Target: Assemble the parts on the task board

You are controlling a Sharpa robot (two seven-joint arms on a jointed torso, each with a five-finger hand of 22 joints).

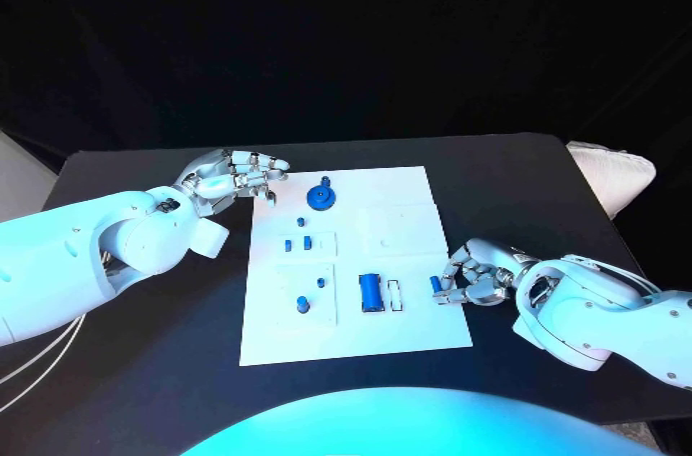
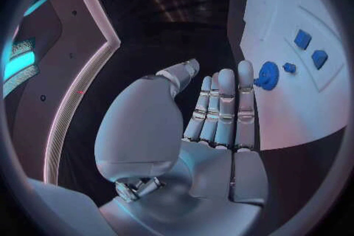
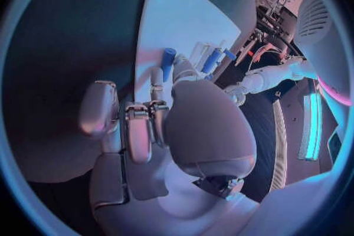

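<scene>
The right hand (image 1: 476, 276) rests at the right edge of the task board (image 1: 411, 191), fingers curled inward, with a small blue peg (image 1: 436, 283) pinched at its fingertips just over the board's edge. In the right wrist view the same peg (image 3: 168, 59) stands out beyond the fingers (image 3: 140, 130), above the white board (image 3: 177, 17).

Just beside this hand, toward the board's middle, a blue cylinder (image 1: 371, 292) lies next to an empty white slot (image 1: 395, 295). Further from the hand, a small blue part (image 1: 303, 303) lies in the near left recess, and two short blue blocks (image 1: 297, 244) sit in the recess above it. A tiny blue piece (image 1: 302, 221) lies beyond those.

The left hand (image 1: 238, 181) is at the board's far left corner, well apart from the right hand. Its fingers are extended, close together and hold nothing; the left wrist view shows the flat palm and straight fingers (image 2: 221, 106) just beside the board's edge. Near its fingertips lies a round blue gear-like disc (image 1: 323, 193), seen also in the left wrist view (image 2: 267, 75).

The board rests on the black table (image 1: 144, 376).
</scene>
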